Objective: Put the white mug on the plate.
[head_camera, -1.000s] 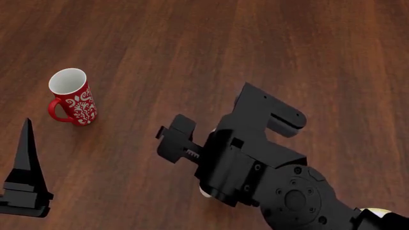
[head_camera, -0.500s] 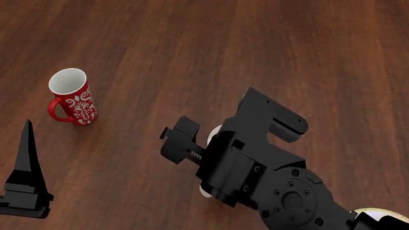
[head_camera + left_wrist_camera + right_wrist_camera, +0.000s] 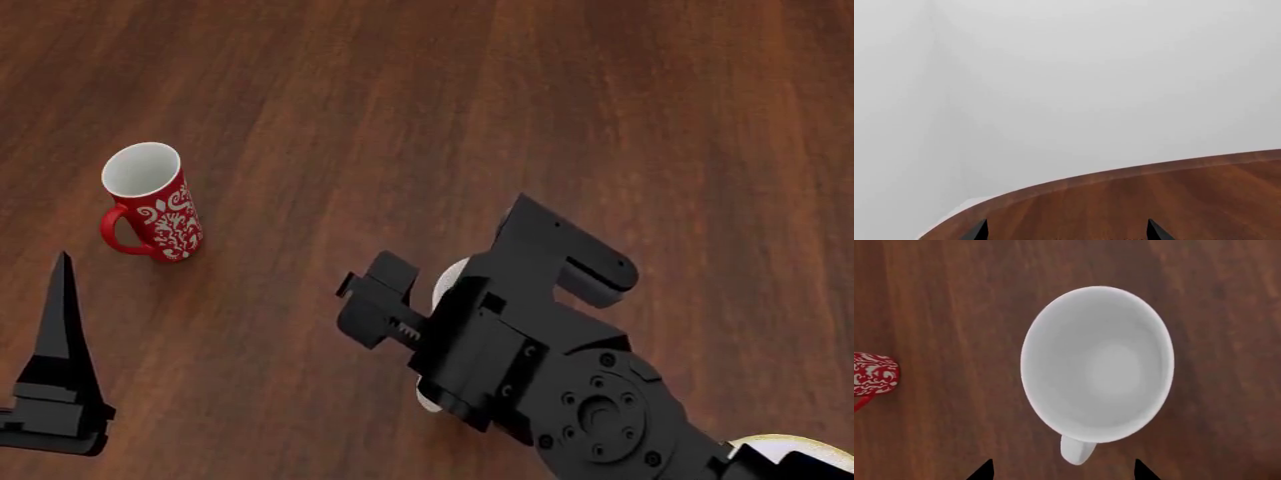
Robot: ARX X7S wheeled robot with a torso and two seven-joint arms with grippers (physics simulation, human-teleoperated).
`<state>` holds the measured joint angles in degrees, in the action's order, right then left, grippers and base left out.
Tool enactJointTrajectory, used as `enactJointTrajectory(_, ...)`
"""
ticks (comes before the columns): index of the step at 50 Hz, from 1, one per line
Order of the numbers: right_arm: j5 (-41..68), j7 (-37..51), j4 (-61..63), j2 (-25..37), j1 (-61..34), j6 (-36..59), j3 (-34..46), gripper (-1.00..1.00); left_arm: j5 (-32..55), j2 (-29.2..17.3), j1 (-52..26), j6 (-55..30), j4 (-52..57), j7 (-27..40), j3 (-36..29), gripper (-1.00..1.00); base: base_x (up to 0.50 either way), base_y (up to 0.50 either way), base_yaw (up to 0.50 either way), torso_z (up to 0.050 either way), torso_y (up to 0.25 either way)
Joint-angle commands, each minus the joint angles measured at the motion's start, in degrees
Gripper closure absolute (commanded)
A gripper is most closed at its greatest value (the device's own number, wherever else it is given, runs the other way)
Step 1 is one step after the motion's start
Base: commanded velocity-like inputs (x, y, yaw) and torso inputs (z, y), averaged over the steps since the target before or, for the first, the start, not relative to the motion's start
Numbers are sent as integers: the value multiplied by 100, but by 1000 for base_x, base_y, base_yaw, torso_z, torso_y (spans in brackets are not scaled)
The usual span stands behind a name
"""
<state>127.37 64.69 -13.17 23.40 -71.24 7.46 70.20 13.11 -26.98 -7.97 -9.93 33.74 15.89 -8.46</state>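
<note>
The white mug [image 3: 1097,365] stands upright on the wooden table [image 3: 400,100], seen from straight above in the right wrist view, its mouth open to the camera and its loop handle [image 3: 1076,450] pointing toward the gripper side of that view. The right gripper [image 3: 1062,471] hangs directly over the mug with its two dark fingertips [image 3: 982,471] spread well apart, one to either side of the handle; they touch nothing and the jaws stand released. In the head view the right arm [image 3: 534,340] covers almost all of the mug, leaving only slivers of white [image 3: 449,285] at its edge near the middle of the table. The plate [image 3: 801,455] shows only as a small arc of white with a golden rim at the lower right corner of the head view, behind the right arm, apart from the mug. A red mug [image 3: 150,205] with a white floral pattern stands upright well to the left of the white mug, its handle facing the near left; a part of it also shows at the edge of the right wrist view. The left gripper [image 3: 1064,232] sits low at the left of the head view, away from both mugs; its wrist view shows two fingertips set wide apart over the table's curved edge, holding nothing.
</note>
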Motion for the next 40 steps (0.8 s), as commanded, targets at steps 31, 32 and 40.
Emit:
enactJointTrajectory(31,78,-322,-851,-343,-1,261,135,-100,35,-53,27,91,-77,11,5,-100,0,0,0,0,0)
enactJointTrajectory(32,79,-321,-858,-345,7,257,136,-100,37,-56,19,77,-71,14,5,-100,0,0,0,0,0)
enactJointTrajectory(40,97,-371,-954,-368,38,293,148,-100,22,-49,30,109,-108,20,-18,-100,0,0,0,0,0)
